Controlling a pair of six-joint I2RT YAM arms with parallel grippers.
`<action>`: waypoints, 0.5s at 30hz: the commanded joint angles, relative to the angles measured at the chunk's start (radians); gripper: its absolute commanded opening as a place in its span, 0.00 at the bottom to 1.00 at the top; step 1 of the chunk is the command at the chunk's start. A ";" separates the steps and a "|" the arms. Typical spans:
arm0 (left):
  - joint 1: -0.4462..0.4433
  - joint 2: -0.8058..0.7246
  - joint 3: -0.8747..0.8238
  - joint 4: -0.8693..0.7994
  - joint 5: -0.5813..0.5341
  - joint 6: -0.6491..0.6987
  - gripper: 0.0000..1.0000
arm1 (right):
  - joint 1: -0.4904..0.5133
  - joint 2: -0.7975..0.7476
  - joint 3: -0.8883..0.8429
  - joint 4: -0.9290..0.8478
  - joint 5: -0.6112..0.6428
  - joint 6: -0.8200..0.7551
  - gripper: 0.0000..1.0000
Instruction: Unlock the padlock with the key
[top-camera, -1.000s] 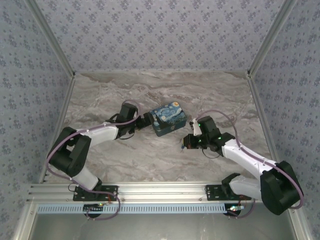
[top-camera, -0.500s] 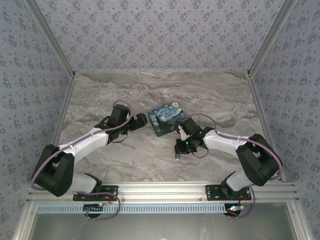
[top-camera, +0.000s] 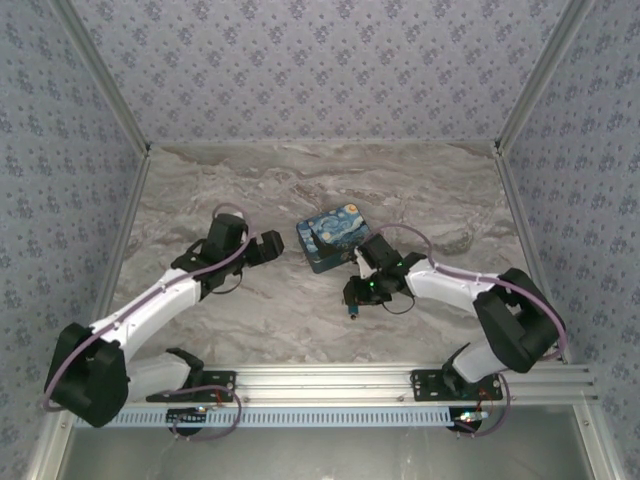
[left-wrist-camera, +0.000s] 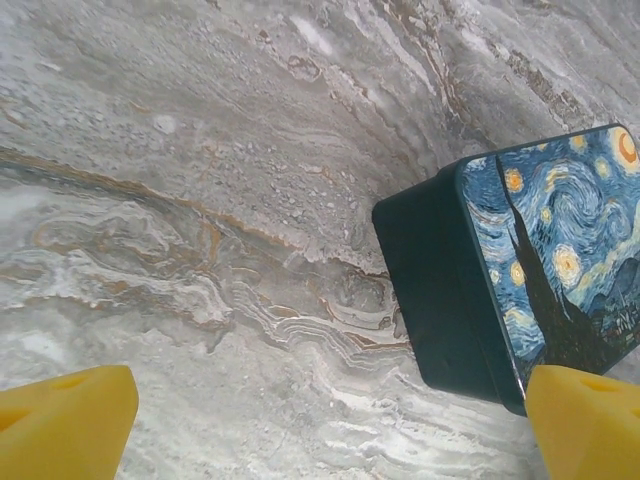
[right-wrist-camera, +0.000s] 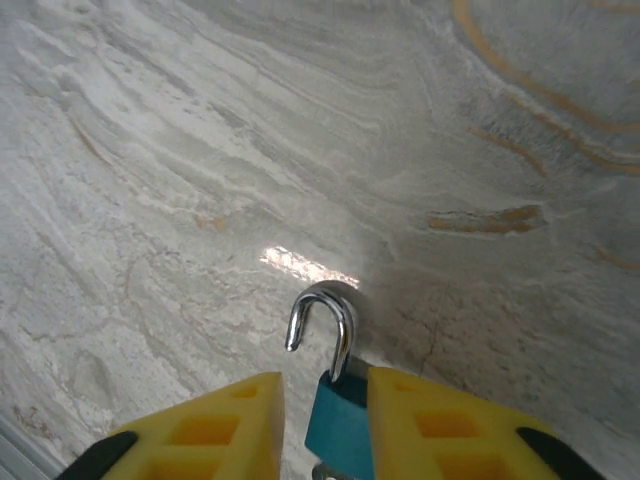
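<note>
In the right wrist view the padlock (right-wrist-camera: 342, 428), a teal body with a silvery shackle (right-wrist-camera: 338, 305), stands between my yellow fingers (right-wrist-camera: 215, 430). Its shackle is swung open, the free end hanging loose. My right gripper (right-wrist-camera: 325, 392) is opening around the padlock; the body presses the right finger and a thin slit shows at the left one. From above, the right gripper (top-camera: 354, 297) is low over the table just in front of the box, with the padlock (top-camera: 353, 311) at its tip. My left gripper (top-camera: 268, 247) is open and holds nothing. The key is hidden.
The blue-and-yellow swirl-painted tin box (top-camera: 335, 238) sits mid-table between the arms; in the left wrist view the box (left-wrist-camera: 530, 260) lies to the right of the open fingers (left-wrist-camera: 62, 420). Marble tabletop (top-camera: 300, 180) stretches behind and in front, with patterned walls around it.
The left gripper has drawn back leftward from the box. The right gripper has swung in from the right to just in front of the box, with the padlock in it.
</note>
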 joint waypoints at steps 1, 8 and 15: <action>0.008 -0.063 -0.007 -0.048 -0.052 0.045 0.99 | -0.002 -0.086 0.024 -0.063 0.076 -0.026 0.34; 0.010 -0.199 -0.003 -0.142 -0.186 0.132 1.00 | -0.081 -0.276 0.012 -0.077 0.136 -0.027 0.42; 0.025 -0.355 -0.025 -0.179 -0.382 0.244 0.99 | -0.284 -0.539 -0.065 -0.036 0.185 -0.022 0.59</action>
